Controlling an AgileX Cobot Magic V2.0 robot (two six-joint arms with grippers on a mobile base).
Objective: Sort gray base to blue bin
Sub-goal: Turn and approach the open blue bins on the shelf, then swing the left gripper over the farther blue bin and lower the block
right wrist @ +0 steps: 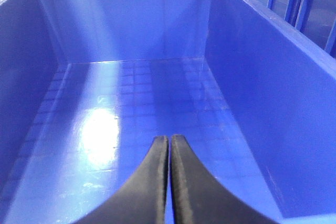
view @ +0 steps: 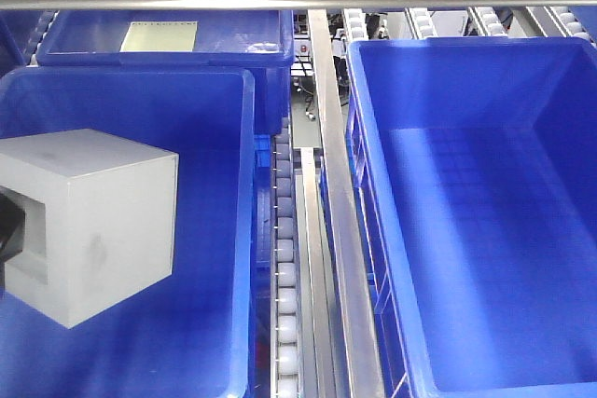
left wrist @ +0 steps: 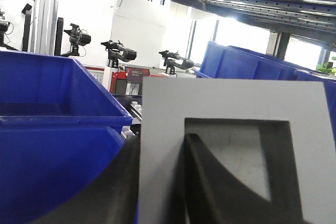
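Steel rails point(view: 338, 193), a roller track point(view: 286, 277), three blue bins, one gray base point(view: 93, 221).
Left gripper point(left wrist: 163, 150) pinches the gray base's wall, seemingly above the left bin point(view: 219, 258); right gripper point(right wrist: 169, 142), fingers pressed together, hangs over the blue bin point(view: 494, 258).

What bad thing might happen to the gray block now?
The left gripper pinches only one wall of the matte light-gray cube block, so it might slip loose. It sits over the plain-floored blue plastic bin and could drop there, not into the grid-floored blue plastic bin.
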